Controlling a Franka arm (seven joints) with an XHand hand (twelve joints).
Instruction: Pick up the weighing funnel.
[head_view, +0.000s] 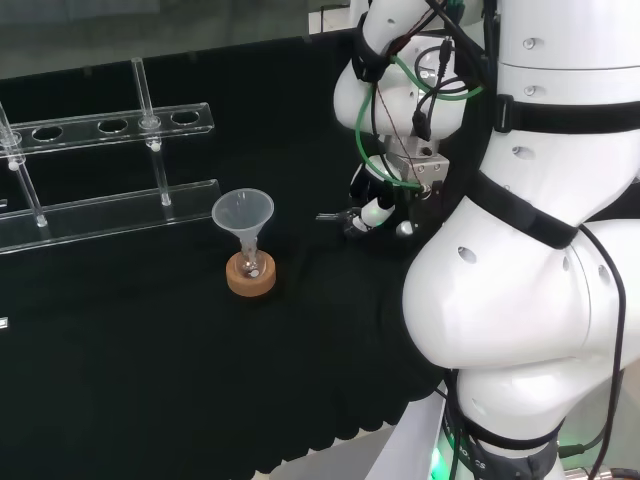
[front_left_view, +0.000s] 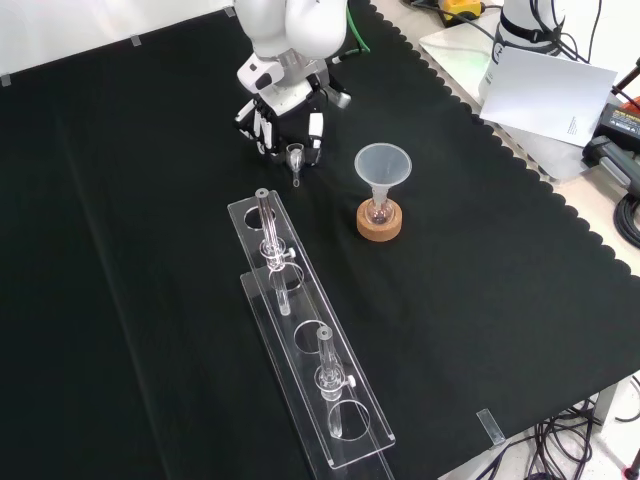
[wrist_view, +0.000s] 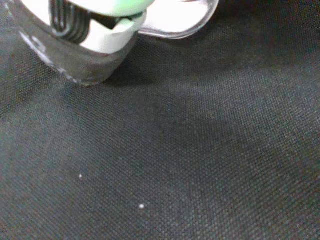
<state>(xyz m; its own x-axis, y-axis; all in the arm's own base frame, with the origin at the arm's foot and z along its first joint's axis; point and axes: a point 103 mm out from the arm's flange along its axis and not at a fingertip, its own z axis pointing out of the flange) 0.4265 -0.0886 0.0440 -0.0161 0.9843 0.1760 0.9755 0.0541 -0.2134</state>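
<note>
Black cloth (front_left_view: 150, 250) over the bench, clear rack (front_left_view: 300, 330) nearest in the front view, funnel (front_left_view: 383, 165) in its small flask (front_left_view: 378, 212) on a cork ring (front_left_view: 380, 226) beyond, farther off the weighing funnel (front_left_view: 296, 157) low at the cloth, the hand (front_left_view: 283, 108) above it, fingers curled down either side, whether they pinch it cannot be told.

1. Hand (front_left_view: 285, 118): you find it at the view's top, under the arm's white link (front_left_view: 290, 25), low over the black cloth surface (front_left_view: 130, 250).
2. Weighing funnel (front_left_view: 296, 158): a small clear piece right at the hand; you cannot tell whether it is gripped.
3. Funnel (front_left_view: 383, 163): to your right of the hand, mouth up, with its stem in a small flask (front_left_view: 378, 210) on a cork ring (front_left_view: 380, 228).
4. Clear rack (front_left_view: 310, 390): runs from near the weighing funnel toward the view's bottom and carries clear tubes (front_left_view: 326, 362).
</note>
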